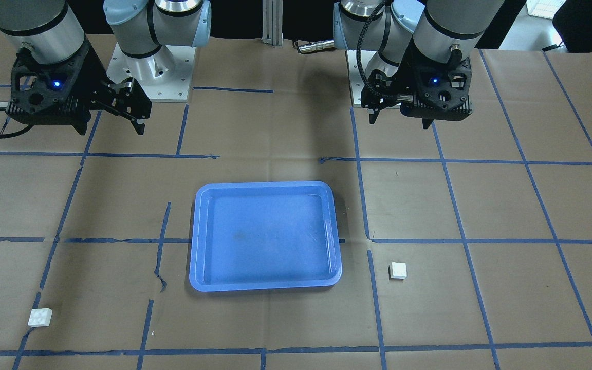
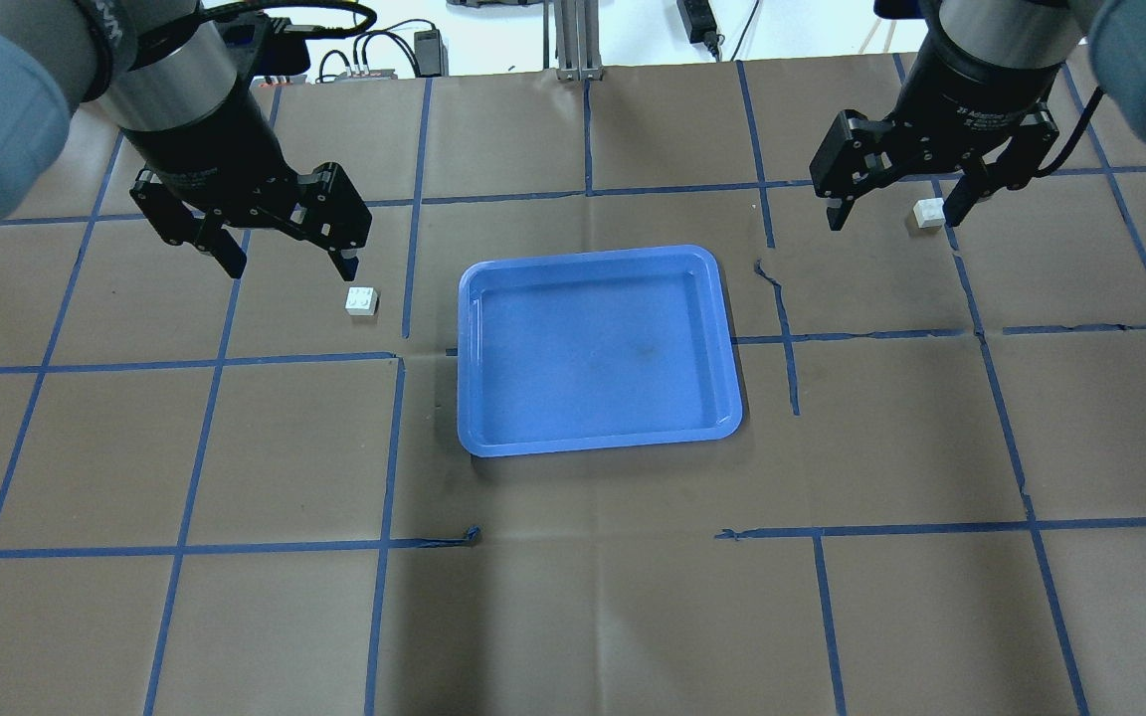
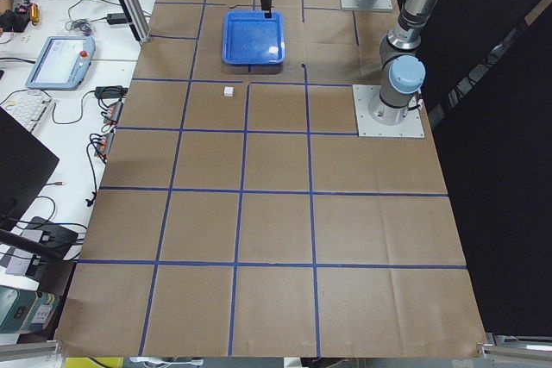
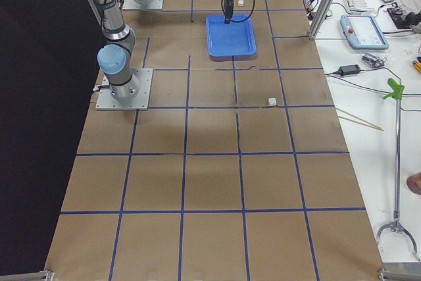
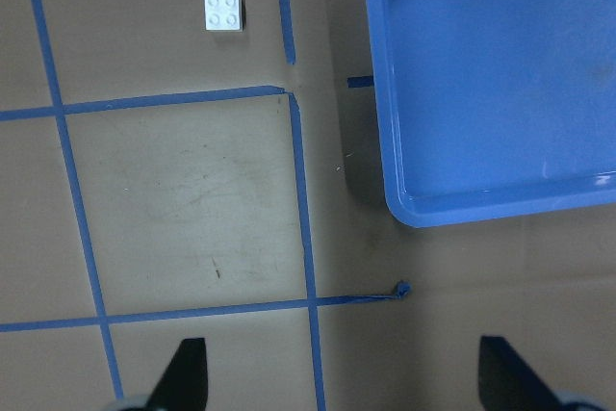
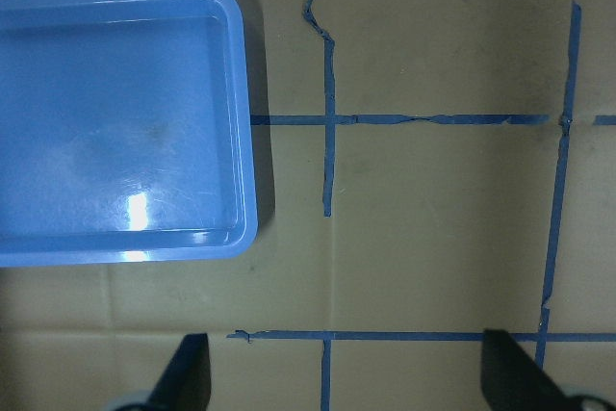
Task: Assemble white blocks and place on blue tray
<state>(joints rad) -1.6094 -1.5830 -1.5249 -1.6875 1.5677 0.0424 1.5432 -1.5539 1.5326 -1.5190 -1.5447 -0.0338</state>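
Observation:
The blue tray (image 2: 474,418) lies empty at mid-table, also in the front view (image 1: 197,241). One white block (image 2: 362,300) lies on the paper left of the tray, just below and right of my left gripper (image 2: 289,264), which hangs open and empty above the table. The left wrist view shows this block (image 5: 223,12) and the tray's rim (image 5: 385,141). The other white block (image 2: 928,213) lies far right, under my open, empty right gripper (image 2: 893,217). In the front view the blocks lie at the near right (image 1: 398,270) and near left (image 1: 39,317).
Brown paper with a blue tape grid (image 2: 394,447) covers the table. The arm bases (image 1: 149,67) stand at the robot's edge. In the side views, a pendant (image 3: 60,58), cables and tools lie on a white bench beyond the table's far edge.

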